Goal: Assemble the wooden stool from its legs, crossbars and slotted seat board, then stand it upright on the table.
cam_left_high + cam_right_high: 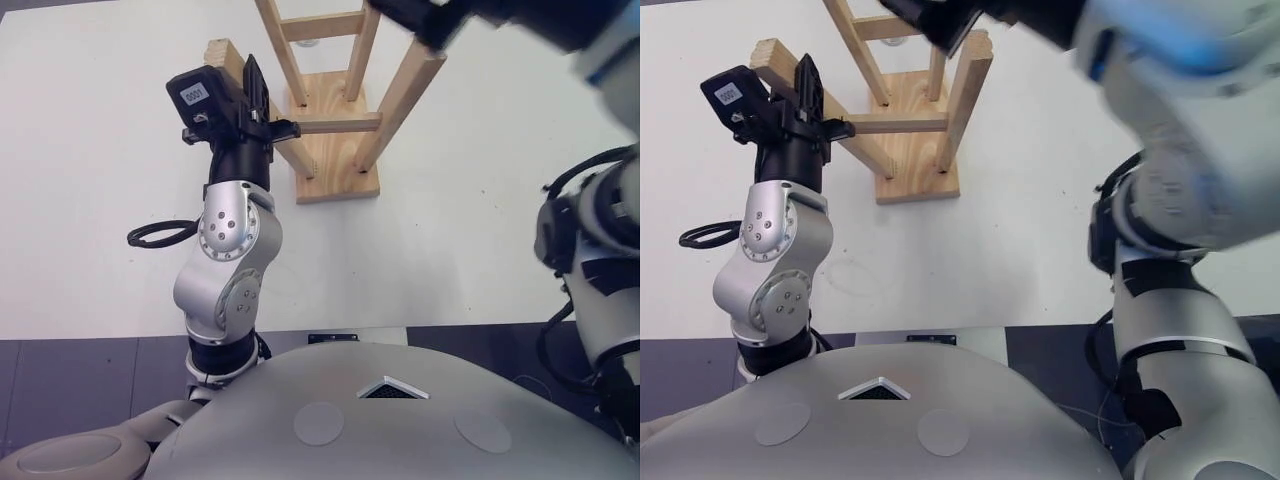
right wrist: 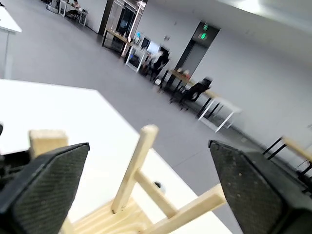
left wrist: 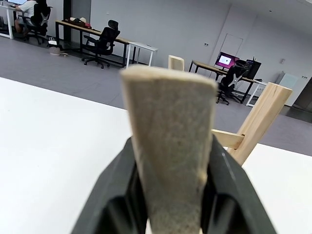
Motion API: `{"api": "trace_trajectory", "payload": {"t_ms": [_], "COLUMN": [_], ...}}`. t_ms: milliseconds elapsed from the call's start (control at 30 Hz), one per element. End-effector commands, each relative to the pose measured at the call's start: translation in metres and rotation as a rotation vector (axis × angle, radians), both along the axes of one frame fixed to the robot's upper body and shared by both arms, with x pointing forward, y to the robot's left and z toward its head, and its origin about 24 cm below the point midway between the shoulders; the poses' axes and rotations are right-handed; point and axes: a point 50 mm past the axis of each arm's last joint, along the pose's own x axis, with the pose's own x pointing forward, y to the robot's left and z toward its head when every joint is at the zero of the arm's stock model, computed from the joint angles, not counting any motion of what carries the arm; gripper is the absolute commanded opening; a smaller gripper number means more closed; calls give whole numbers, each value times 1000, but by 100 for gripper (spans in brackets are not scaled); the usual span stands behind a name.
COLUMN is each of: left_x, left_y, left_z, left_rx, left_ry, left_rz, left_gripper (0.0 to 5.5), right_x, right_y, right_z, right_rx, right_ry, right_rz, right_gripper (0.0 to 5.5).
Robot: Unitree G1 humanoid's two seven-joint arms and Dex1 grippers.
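The left gripper (image 1: 258, 108) clamps one leg (image 3: 168, 122) of the upturned stool (image 1: 338, 170), seat down on the table (image 1: 90, 220); its wrist view shows the grip close. The right gripper (image 2: 146, 183), fingers wide apart, hangs above the legs.

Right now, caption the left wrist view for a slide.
Left gripper clamped on a pale wooden stool leg; another leg and crossbar beyond, over the white table.

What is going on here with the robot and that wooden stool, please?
The stool looks assembled but stands upside down on the white table. The left gripper is shut on the upper end of one leg. The right gripper is open above the other legs, holding nothing. Turning the stool upright is not yet done.
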Motion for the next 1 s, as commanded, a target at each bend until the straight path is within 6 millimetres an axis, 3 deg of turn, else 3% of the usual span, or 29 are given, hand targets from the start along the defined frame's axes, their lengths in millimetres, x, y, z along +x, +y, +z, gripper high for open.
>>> {"api": "trace_trajectory", "payload": {"t_ms": [33,300,467,833,1000], "left_x": [4,8,10,7,7], "left_y": [-7,-10,-14,-16,-8], "left_z": [-20,-14,-10,-17,-24], "left_rx": [67,137,188,269,231], "left_ry": [97,54,32,79,128], "left_rz": [-19,-40,-58,-79,-26], "left_gripper": [104,104,104,104,104], "right_x": [8,5,6,0,2], "right_y": [12,39,37,39,34], "right_z": [-36,-66,-86,-90,-70], "right_rx": [-125,-426,-572,-577,-504], "right_ry": [-67,-227,-155,-72,-219], "right_rz": [-59,46,29,50,8], "right_gripper": [454,454,454,454,454]}}
